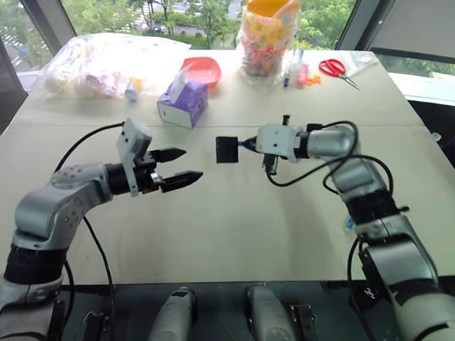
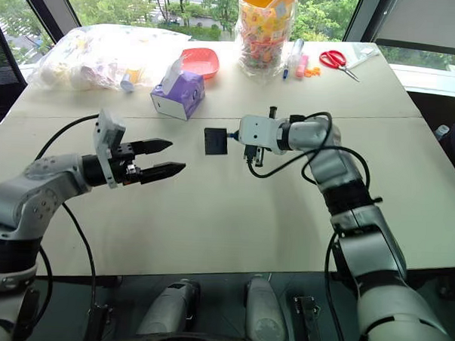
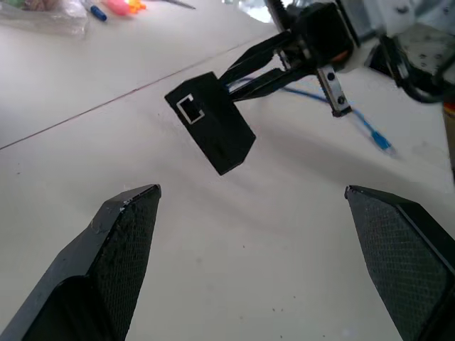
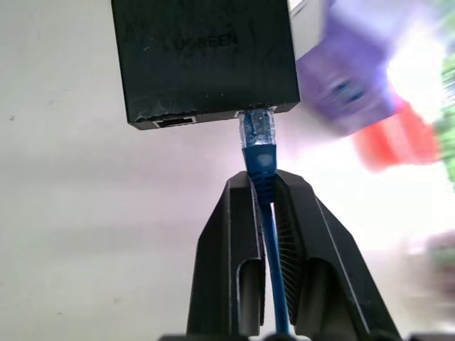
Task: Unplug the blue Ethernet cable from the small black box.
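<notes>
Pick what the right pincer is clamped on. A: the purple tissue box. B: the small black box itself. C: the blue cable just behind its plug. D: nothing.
C: the right pincer is shut on the blue Ethernet cable just behind its plug, which sits in the small black box.

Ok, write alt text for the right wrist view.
The right pincer is shut on the thin blue Ethernet cable, whose clear plug sits in the small matte-black plastic box. An empty port shows beside it.

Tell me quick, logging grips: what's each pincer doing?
Left pincer: open, holding nothing.
Right pincer: closed on the blue cable, still plugged into the black box.
</notes>
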Robot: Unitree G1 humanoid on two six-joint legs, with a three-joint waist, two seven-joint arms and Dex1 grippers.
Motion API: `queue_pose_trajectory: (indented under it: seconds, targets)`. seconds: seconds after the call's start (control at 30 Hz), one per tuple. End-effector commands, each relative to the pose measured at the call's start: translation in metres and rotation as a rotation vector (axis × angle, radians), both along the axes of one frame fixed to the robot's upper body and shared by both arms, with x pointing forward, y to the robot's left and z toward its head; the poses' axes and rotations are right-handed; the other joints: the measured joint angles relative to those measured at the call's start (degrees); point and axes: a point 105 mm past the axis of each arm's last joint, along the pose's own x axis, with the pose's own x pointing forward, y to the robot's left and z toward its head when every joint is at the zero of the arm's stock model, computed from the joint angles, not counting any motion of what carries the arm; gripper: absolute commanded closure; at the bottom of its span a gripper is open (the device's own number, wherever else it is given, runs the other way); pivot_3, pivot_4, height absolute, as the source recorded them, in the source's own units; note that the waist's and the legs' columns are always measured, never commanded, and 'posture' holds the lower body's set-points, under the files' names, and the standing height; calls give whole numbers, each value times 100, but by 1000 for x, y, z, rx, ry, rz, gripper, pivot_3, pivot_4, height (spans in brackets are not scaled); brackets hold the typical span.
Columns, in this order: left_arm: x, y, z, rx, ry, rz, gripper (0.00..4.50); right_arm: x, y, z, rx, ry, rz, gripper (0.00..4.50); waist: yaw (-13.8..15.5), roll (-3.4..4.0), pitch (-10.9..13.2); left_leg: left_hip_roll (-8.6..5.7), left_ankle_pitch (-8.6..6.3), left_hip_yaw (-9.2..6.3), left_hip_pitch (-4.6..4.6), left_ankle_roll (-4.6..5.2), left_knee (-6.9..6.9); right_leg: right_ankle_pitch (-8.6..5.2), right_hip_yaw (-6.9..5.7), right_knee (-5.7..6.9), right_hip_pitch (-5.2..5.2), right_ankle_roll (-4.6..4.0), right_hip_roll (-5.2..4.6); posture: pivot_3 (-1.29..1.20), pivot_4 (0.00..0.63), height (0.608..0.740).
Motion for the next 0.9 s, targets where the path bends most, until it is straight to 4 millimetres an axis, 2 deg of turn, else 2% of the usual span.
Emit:
queue_pose_trajectory:
  seconds: [0.03, 0.33, 0.37, 0.4, 0.63, 0.67, 0.77, 0.83, 0.9]
  targets:
    - [3, -5, 18, -62, -3, -45, 110, -24, 14, 33, 57, -203, 37, 4422, 0, -1, 0, 0, 0, 0, 2, 0, 1, 0, 0, 1, 2, 0, 0, 0, 150, 740]
    - [9, -21, 28, -97, 11, -112, 110, -38, 20, 35, 46, -266, 44, 4422, 66, -3, -1, 0, 7, 2, 5, -8, 4, 0, 2, -1, 8, 0, 0, 0, 150, 740]
    - [9, -21, 29, -100, 8, -109, 657, -39, 21, 36, 46, -272, 49, 4500, 75, -3, -1, 0, 7, 2, 5, -8, 3, 0, 2, -1, 7, 0, 0, 0, 150, 740]
    - [11, -22, 29, -107, 7, -103, 856, -41, 23, 37, 49, -276, 54, 4500, 81, -3, -1, 0, 7, 2, 5, -9, 2, 0, 2, -1, 7, -1, 0, 0, 150, 740]
    - [12, -26, 27, -117, 6, -100, 3874, -48, 27, 41, 42, -283, 73, 4500, 90, -3, -1, 0, 7, 1, 5, -9, 3, 0, 2, -1, 8, -1, 0, 0, 150, 740]
    - [12, -26, 26, -114, 7, -100, 4018, -48, 27, 41, 40, -281, 76, 4500, 89, -3, -1, 0, 7, 1, 5, -9, 3, 0, 2, -1, 8, -1, 0, 0, 150, 740]
    - [11, -24, 23, -94, 16, -102, 4005, -52, 27, 40, 43, -213, 94, 4500, 89, -3, -1, 0, 7, 1, 5, -9, 3, 0, 2, -1, 8, -1, 0, 0, 150, 740]
    - [10, -22, 22, -68, 4, -114, 4005, -62, 26, 36, 78, -27, 130, 4500, 90, -3, -1, 0, 7, 1, 5, -9, 2, 0, 2, -1, 8, -1, 0, 0, 150, 740]
    - [6, -20, 22, -56, 18, -147, 4005, -73, 26, 37, 160, 185, 161, 3667, 90, -3, -1, 0, 7, 0, 5, -9, 2, 0, 2, -2, 8, -1, 0, 0, 150, 740]
